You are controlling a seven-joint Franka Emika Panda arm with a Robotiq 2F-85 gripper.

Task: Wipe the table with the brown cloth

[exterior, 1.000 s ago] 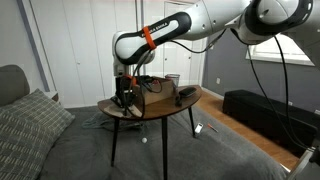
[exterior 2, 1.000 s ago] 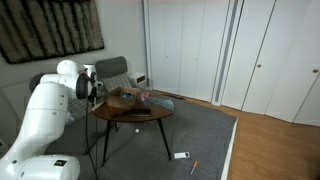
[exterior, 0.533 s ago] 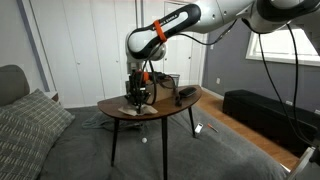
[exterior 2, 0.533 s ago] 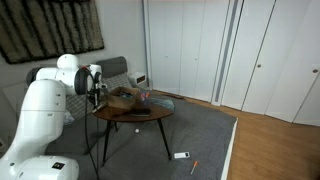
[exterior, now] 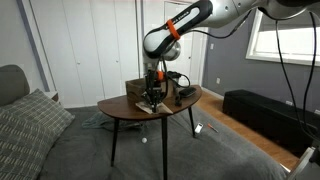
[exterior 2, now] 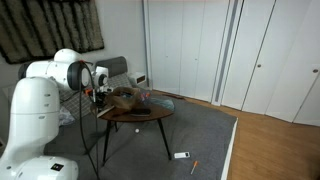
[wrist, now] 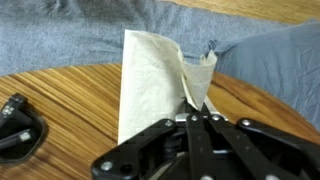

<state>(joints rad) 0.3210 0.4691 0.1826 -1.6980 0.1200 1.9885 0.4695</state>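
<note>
- Grip: gripper (wrist: 196,122) has its fingers closed together on the near edge of the cloth (wrist: 150,80). A pinched fold stands up just ahead of the fingertips in the wrist view.
- Cloth position: the rest lies flat on the table (wrist: 60,95), running ahead and to the left of the fingers to the rim. Its far edge is at the rim or just over it, with grey fabric beyond.
- Exterior view: gripper (exterior: 152,97) sits low near the edge of the table (exterior: 118,108), pointing down.
- Judgement: a wipe stroke is in hand. Only the pinched edge is controlled, and the flat part trails.
- Dragging the cloth back toward the fingers' side should work better than pushing. A push toward the rim would likely bunch it or tip it off.
- Height: low enough that the cloth presses on the wood, without the fingertips scraping.
- Black round object (wrist: 18,122) lies near, left of the fingers. A sweep that way should stop short of it.
- The hold looks thin, so slow strokes should stop the cloth slipping out.
</note>
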